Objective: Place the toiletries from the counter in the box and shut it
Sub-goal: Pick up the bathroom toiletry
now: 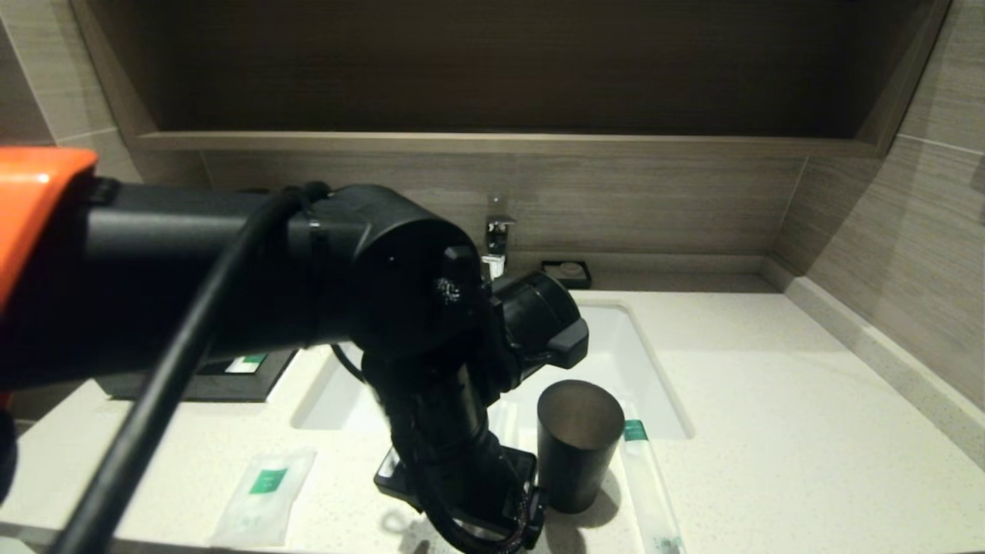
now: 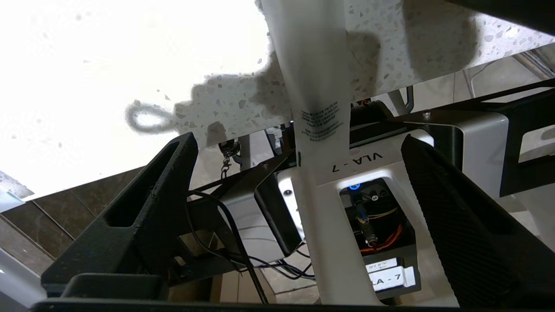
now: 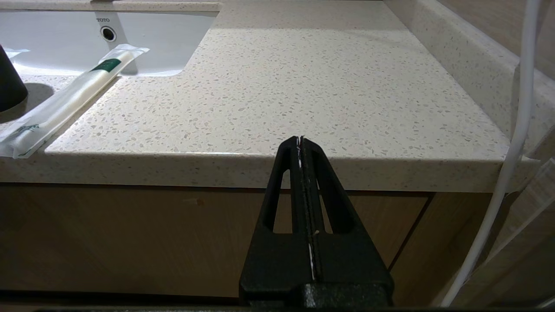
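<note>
The left arm is reaching way over the table, its big black body blocking most of the middle of the head view. The left claw sits down at the near edge, just left of the dark metal cup. From the wrist camera its two fingers are spread wide, with a long white sachet running between them. That sachet hangs partly off the table's near edge, and the fingers aren't touching it as far as I can see, so released.

The right claw is parked low in front of the table's near edge on the right side, its fingers pressed flat together with nothing between them.

Other toiletries: the shorter flat sachet with the green label lies near the front edge on the left. Another long sachet lies just right of the cup, its far end poking over the sink basin rim; the right wrist camera shows it too.

The black box is at the far left behind the arm, mostly hidden, with a bit of green label showing inside its frame. Can't tell if it's open.

At the back there's a chrome faucet and a small black soap dish beside it.
</note>
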